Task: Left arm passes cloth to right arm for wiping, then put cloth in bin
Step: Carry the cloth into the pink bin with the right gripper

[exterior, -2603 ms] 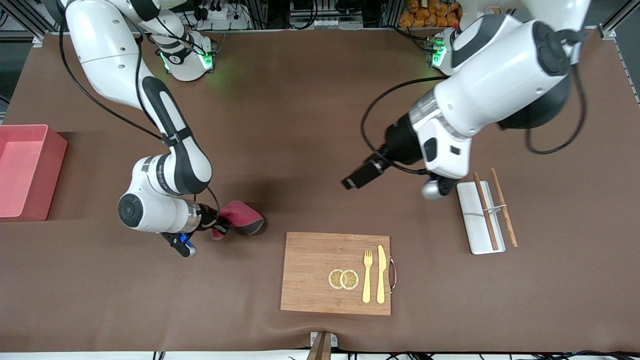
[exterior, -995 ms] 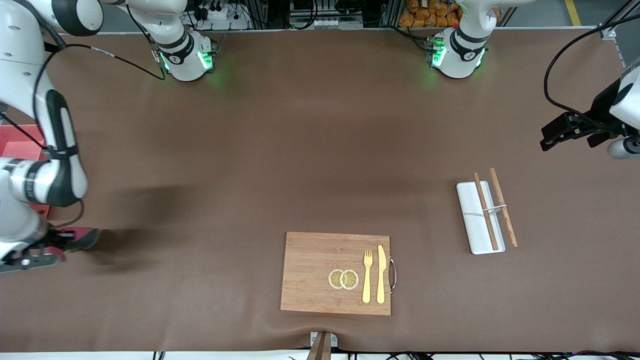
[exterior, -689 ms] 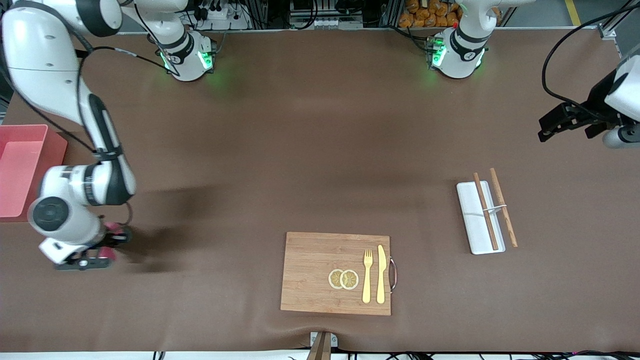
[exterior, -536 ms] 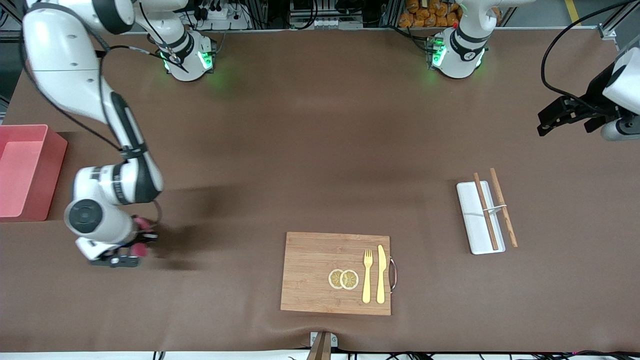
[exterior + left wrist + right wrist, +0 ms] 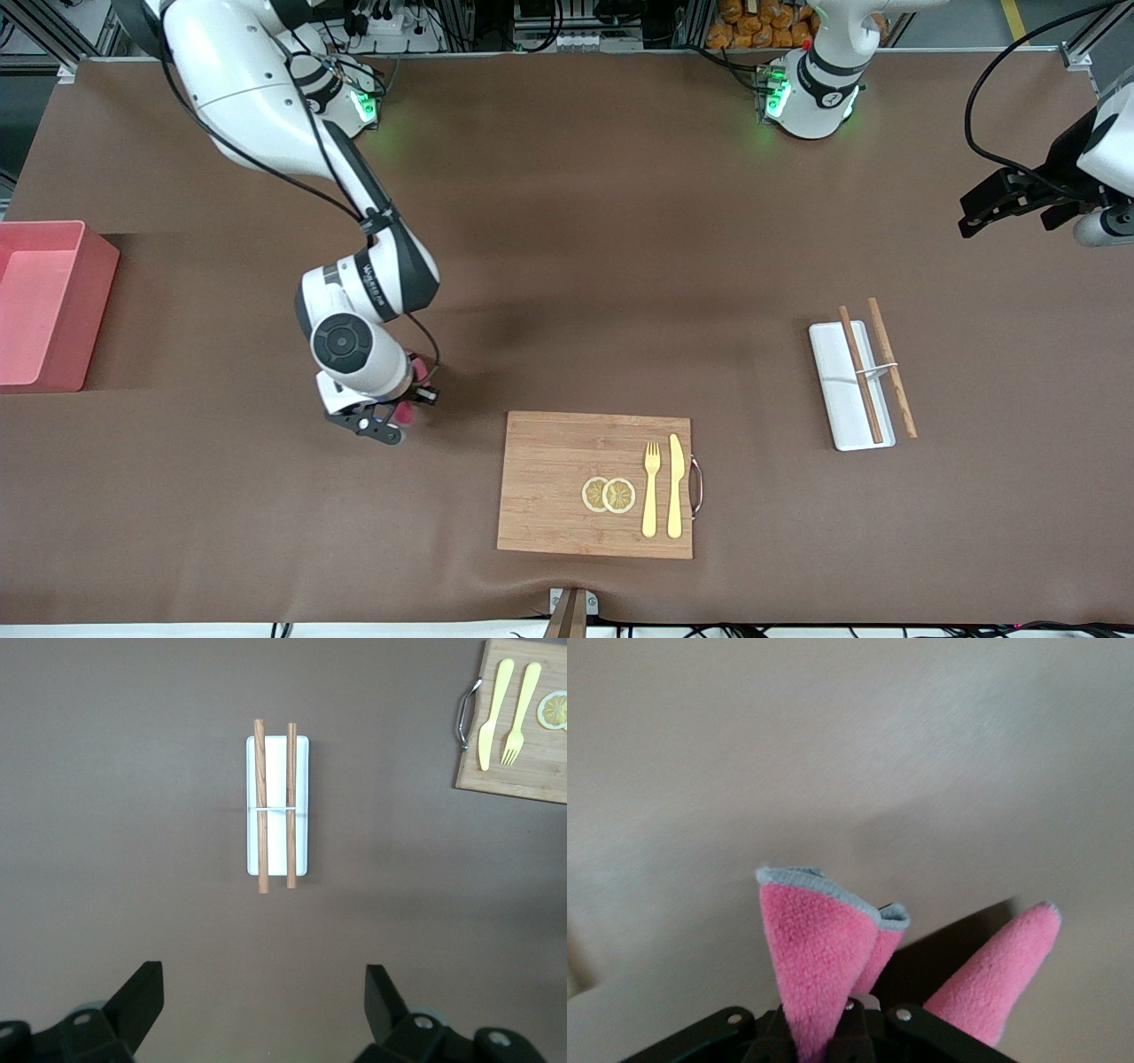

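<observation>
Right gripper [image 5: 390, 424] clamped on soft pink cloth [image 5: 824, 961], swept back from salmon bin [image 5: 44, 306] end: wiping ongoing. Left gripper [image 5: 264, 1010] spread empty, waiting above white tray [image 5: 277, 806].

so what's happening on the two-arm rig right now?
The right gripper holds the cloth low over the brown table, beside the cutting board, mid-wipe by the look of it. The left gripper waits open and empty, up over the left arm's end of the table, above the white tray with its two wooden sticks. The bin at the right arm's end has no cloth in it yet.
</observation>
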{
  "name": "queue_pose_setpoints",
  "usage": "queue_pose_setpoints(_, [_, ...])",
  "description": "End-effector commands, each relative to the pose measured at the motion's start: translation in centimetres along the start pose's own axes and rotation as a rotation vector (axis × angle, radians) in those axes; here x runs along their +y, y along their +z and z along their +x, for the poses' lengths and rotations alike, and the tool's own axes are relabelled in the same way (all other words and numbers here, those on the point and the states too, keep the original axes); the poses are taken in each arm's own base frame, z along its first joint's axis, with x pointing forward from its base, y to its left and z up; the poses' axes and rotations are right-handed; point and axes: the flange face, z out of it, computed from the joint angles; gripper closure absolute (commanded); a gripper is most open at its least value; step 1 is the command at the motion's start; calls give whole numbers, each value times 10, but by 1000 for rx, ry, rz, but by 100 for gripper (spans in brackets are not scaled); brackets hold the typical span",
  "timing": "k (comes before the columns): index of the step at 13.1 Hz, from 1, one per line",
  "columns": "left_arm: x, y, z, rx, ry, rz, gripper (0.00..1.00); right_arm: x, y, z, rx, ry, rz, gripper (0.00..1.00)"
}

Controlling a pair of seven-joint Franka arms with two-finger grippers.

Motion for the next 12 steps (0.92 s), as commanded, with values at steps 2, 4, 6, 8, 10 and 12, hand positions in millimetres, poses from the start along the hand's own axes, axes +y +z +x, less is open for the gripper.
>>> queue_pose_setpoints(2, [3, -1, -5, -2, 5, 20, 0, 19, -77, 20, -108, 99, 83, 100])
queue_pose_setpoints(4, [1, -1, -5, -2, 2, 20, 0, 43, -104, 42, -120, 13, 67, 100])
queue_pose_setpoints(6, [1, -2, -6, -2, 4, 19, 0, 98, -121, 80, -90, -129, 83, 100])
queue_pose_setpoints(8, [1, -3, -7, -1, 5, 17, 0, 170, -138, 114, -77, -259, 71, 100])
queue_pose_setpoints(10, [1, -3, -8, -10, 7, 19, 0, 236, -163, 132, -89, -362, 44, 100])
queue_pose_setpoints(12, [0, 0, -7, -16, 7, 19, 0, 313, -193, 147, -68, -471, -54, 100])
